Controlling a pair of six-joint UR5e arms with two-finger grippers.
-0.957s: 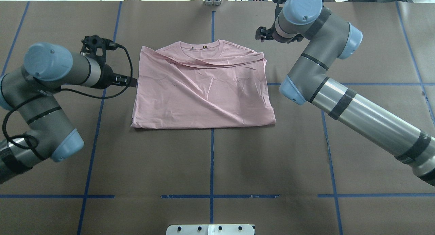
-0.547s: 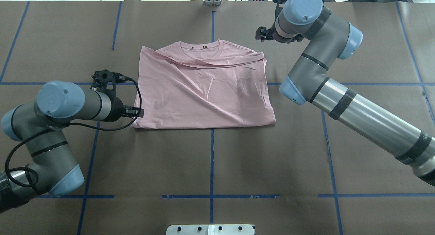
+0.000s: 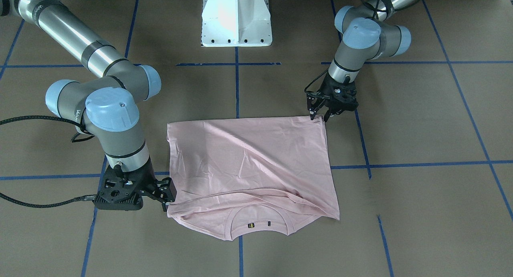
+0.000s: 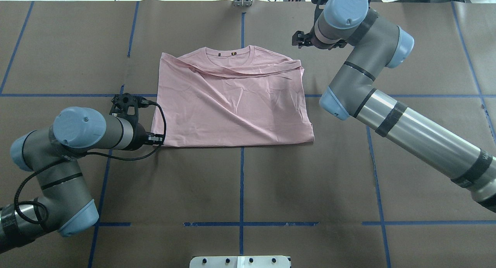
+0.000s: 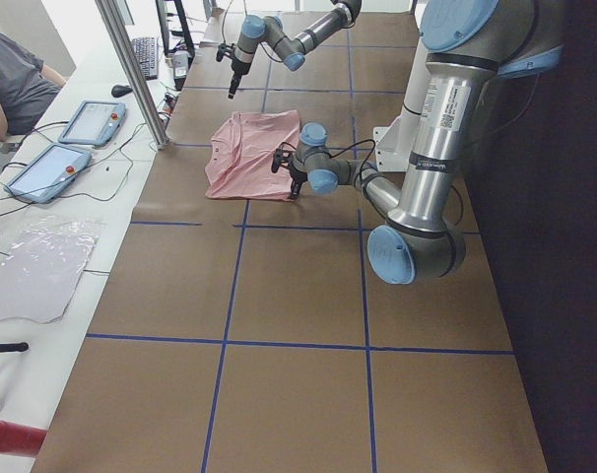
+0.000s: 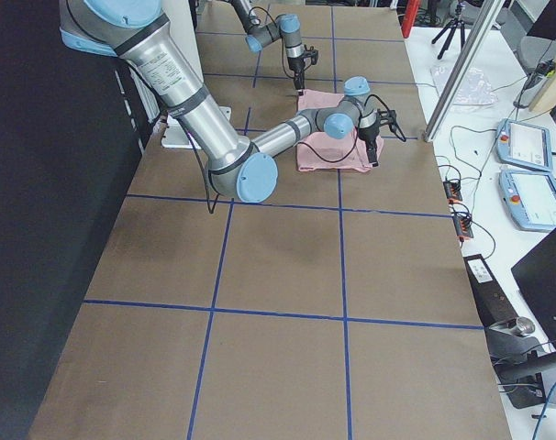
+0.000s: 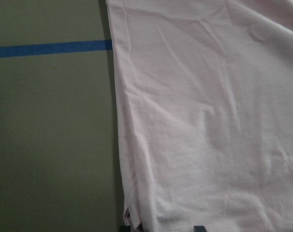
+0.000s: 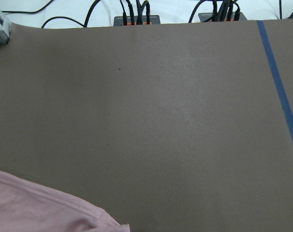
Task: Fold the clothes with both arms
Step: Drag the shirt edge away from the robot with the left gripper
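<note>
Looking down at my table [image 4: 310, 182], I see the pink T-shirt [image 4: 232, 101] lying flat in the middle of the brown top. It is folded into a rough square. Its round collar [image 3: 256, 225] is on the side far from me, and a long crease runs across the cloth just under it. Blue tape lines [image 4: 241, 182] cross the table, and one of them runs under the shirt.

My left gripper [image 3: 319, 116] points down at the shirt's near corner on my left side. Its jaws are apart and they are not pinching anything. In my left wrist view the cloth fills most of the picture. My two dark fingertips [image 7: 199, 229] peek in at the bottom, with the edge of the shirt between them.

My right gripper [image 3: 168, 197] is low, just beside the far corner on my right side, by the shoulder. Its jaws look spread too and they hold nothing. I cannot tell if a finger touches the cloth. My right wrist view shows mostly bare brown table, with a small bit of pink in the bottom left.

My white base [image 3: 236, 16] stands behind the shirt, and a person [image 5: 13, 69] sits at the far bench
</note>
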